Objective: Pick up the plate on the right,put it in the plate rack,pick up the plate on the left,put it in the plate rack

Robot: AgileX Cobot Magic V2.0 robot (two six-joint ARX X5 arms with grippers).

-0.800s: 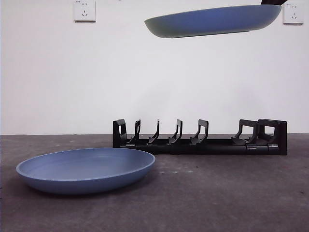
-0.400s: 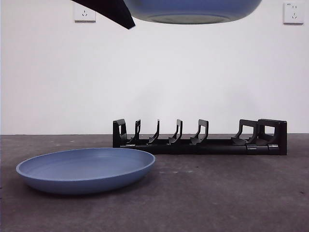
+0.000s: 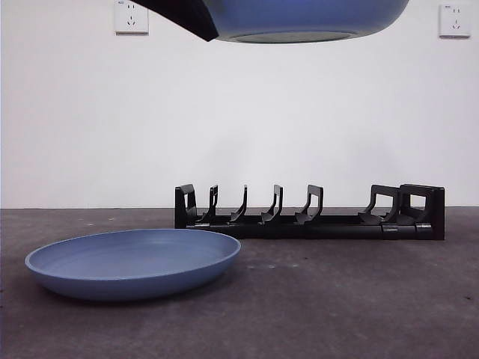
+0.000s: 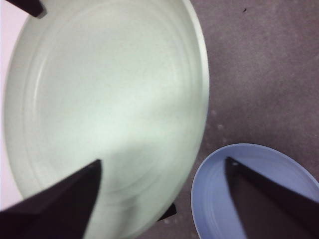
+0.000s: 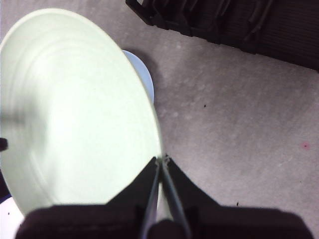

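A blue plate (image 3: 133, 262) is lying on the table (image 3: 337, 299) at left. The left gripper (image 4: 159, 172) is hanging spread apart over the raised plate (image 3: 307, 19), which the right gripper (image 5: 162, 162) is pinching above the table in front of the plate rack (image 3: 310, 213).

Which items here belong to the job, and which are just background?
Job:
- raised plate, pinched at its rim by the right gripper
- plate on the table
- plate rack, holding no plate
- left gripper, open beside the raised plate

Background:
- wall sockets
- table
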